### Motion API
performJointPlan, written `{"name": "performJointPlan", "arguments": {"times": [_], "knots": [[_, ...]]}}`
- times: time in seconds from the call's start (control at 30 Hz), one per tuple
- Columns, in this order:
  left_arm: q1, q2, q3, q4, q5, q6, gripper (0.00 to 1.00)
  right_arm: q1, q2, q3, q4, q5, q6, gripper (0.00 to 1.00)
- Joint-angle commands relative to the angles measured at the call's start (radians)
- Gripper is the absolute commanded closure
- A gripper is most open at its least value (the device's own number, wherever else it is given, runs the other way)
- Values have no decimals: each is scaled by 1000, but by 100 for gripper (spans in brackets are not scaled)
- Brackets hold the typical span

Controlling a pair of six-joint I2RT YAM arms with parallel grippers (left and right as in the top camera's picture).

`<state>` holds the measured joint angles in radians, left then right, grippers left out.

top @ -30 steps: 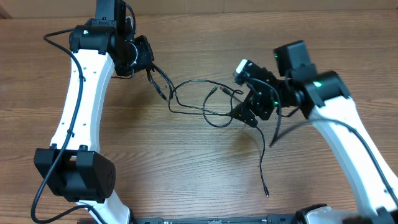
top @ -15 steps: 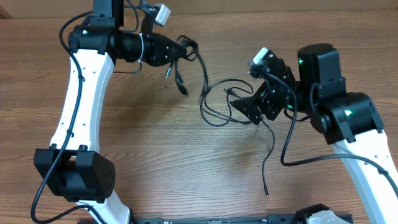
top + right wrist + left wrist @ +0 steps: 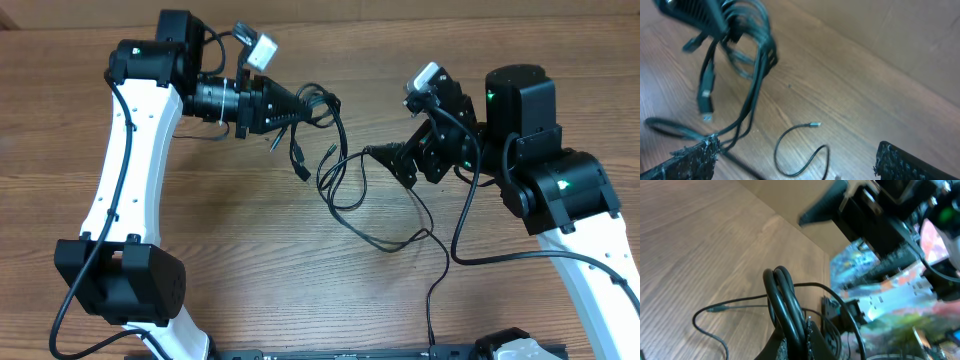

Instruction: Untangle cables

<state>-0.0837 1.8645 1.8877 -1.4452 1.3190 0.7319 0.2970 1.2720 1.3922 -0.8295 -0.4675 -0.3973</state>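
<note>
The left pincer [image 3: 300, 106], black and tapered at the end of the white left arm, hangs above the brown wood-grain table [image 3: 250, 270] with its fingers pressed together on a bunch of loops of the thin black cables [image 3: 332, 128]. In the left wrist view these loops stand up out of the closed tips. Just below and right of that grip, short cord ends with small dark plugs [image 3: 300, 166] dangle in the air. Further right, the remaining strands drop to the tabletop and lie in loose, crossing curves between the two pincers, and one long cord trails away toward the near edge of the table. The right pincer [image 3: 400, 166], black with broad fingers, hovers right of these curves with its jaws wide apart and nothing between them. In its wrist view some strands pass just beside one finger [image 3: 692, 157]; whether they touch it cannot be told. A curled cord with a silvery tip [image 3: 813, 124] lies on the wood below.
</note>
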Motion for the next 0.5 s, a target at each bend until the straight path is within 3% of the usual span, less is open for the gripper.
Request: {"name": "performJointPlan", "arguments": {"times": [0.0, 0.17, 0.47], "knots": [[-21, -29, 21, -70, 47, 227, 95, 4, -18, 25, 27, -5, 5, 0], [-35, -29, 21, -124, 35, 305, 96, 4, -18, 25, 43, -5, 5, 0], [-101, -29, 21, -124, 43, 343, 96, 4, 0, 24, 67, -129, -31, 0]]}}
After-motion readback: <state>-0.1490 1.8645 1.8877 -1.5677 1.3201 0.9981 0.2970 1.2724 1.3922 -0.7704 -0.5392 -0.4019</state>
